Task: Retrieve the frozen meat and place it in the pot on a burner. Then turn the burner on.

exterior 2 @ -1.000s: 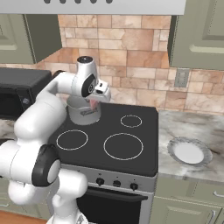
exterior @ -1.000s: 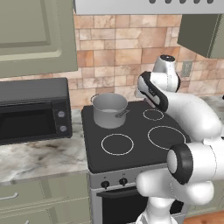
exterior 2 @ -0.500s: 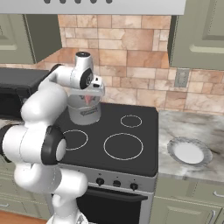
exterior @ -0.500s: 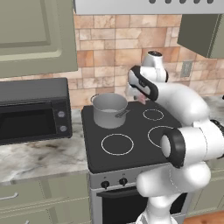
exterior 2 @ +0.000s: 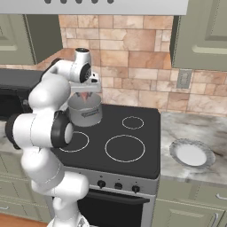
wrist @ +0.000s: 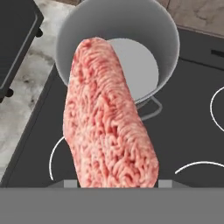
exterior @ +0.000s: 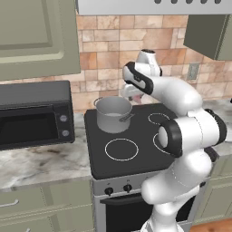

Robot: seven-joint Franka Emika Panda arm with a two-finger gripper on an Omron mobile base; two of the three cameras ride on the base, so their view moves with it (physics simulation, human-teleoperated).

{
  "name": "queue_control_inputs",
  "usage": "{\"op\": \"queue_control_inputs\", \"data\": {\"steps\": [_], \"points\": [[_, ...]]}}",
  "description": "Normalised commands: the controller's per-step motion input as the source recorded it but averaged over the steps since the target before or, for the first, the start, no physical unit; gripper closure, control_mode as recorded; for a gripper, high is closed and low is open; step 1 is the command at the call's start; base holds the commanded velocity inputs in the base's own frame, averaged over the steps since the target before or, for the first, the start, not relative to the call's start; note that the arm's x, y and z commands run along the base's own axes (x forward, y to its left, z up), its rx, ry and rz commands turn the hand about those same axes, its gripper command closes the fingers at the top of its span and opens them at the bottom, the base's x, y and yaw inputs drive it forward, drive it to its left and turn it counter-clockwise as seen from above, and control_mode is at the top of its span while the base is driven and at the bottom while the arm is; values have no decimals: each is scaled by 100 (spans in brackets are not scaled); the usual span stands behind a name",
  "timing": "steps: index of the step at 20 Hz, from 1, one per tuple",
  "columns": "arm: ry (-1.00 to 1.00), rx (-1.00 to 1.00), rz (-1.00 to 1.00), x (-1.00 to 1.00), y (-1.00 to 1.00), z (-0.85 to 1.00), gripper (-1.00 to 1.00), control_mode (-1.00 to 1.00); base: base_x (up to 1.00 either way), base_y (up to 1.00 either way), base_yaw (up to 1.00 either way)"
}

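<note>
A long pink block of ground frozen meat [wrist: 107,118] is held tight in the robot's two-finger gripper [exterior 2: 85,91], up beside the right rim of the round grey metal pot [exterior: 113,114] that sits on the back left burner of the black stove top [exterior: 140,149]. The carrying step is nearly done. Next, the meat should be lowered over the pot's open middle and let go, and then the burner knob [exterior: 128,187] on the stove front must be turned.

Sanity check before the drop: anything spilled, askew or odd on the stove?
Nothing stands out. The pot sits upright and empty on the back-left burner, and the gripper holds the meat up beside the pot's right rim. No spills.
</note>
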Motion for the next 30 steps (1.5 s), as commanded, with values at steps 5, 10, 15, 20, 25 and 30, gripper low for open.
{"op": "queue_control_inputs", "data": {"steps": [5,10,15,20,25,30], "points": [[0,0,13,44,7,-17,100,-100,0,0,0],[3,-3,8,41,9,-12,100,-100,0,0,0],[0,-8,9,44,15,-23,100,-100,0,0,0],[1,-9,7,43,22,-33,100,-100,0,0,0],[8,-4,6,38,19,-32,100,-100,0,0,0],[11,-1,1,10,5,-27,100,-100,0,0,0]]}}
